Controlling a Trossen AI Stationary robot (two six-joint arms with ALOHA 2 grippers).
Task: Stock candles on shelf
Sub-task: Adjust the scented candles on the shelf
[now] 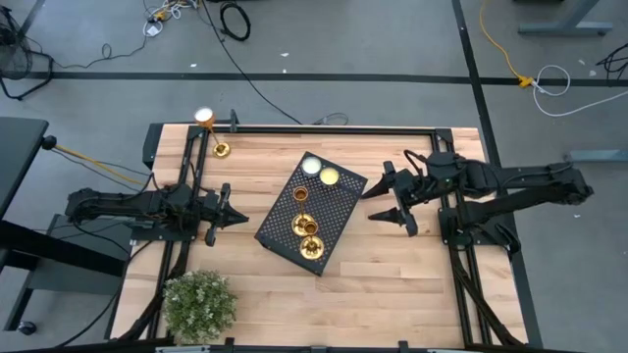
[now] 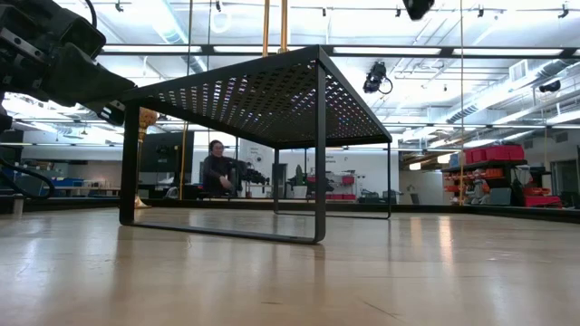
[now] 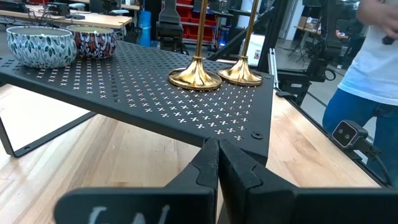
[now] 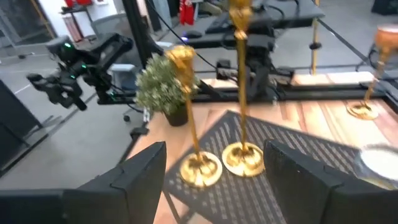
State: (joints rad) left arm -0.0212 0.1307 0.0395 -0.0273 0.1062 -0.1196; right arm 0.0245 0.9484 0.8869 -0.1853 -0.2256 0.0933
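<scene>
The left gripper [image 1: 238, 218] is sitting fully closed, empty, beside the black perforated-metal shelf [image 1: 339, 211]; the right gripper [image 1: 385, 203] is hovering wide open, holding nothing, at the shelf's opposite side.

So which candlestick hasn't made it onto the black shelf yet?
Find the black mesh shelf in the middle of the wooden table. Two gold candlesticks stand on it. The third candlestick stands alone on bare wood near the table's far left corner.

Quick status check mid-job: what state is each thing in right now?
Two candles: upright on the shelf.
Third candle: upright on the table, far left corner, off the shelf.
Shelf: standing mid-table, set at an angle.
Two tins: on the shelf's far end.
Left gripper: shut, empty, beside the shelf.
Right gripper: open, empty.
</scene>
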